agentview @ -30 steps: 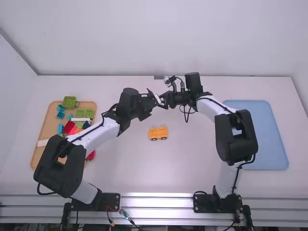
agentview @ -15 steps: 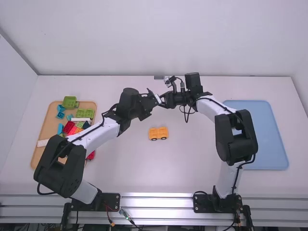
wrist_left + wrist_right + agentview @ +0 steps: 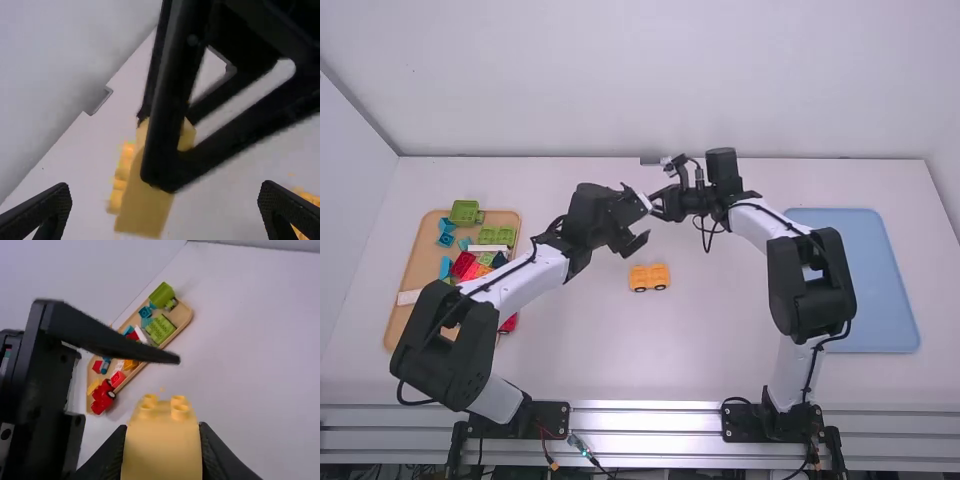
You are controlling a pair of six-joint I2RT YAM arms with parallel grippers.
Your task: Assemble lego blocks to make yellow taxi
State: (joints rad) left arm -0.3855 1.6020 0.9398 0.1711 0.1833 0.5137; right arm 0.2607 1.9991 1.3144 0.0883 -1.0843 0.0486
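Observation:
Out over the upper middle of the table, my left gripper [image 3: 646,222] stands open, facing my right gripper [image 3: 658,208]. Widely spread fingers show for the left gripper [image 3: 165,212] in its wrist view, with a long yellow block [image 3: 145,205] beyond them, gripped by the other arm. My right gripper [image 3: 162,452] is shut on this yellow block [image 3: 162,447], whose studs show in the right wrist view. An orange-yellow wheeled car base [image 3: 649,277] rests on the table below the grippers; part of that car base [image 3: 307,200] shows in the left wrist view.
A wooden tray [image 3: 408,268] of green, blue, red and other blocks lies at the left, partly under the left arm. At the right, a blue tray [image 3: 885,290] lies beside the right arm.
My left gripper has opened, its fingers spreading apart beside the right gripper. The right arm has barely moved, and the car base has stayed put.

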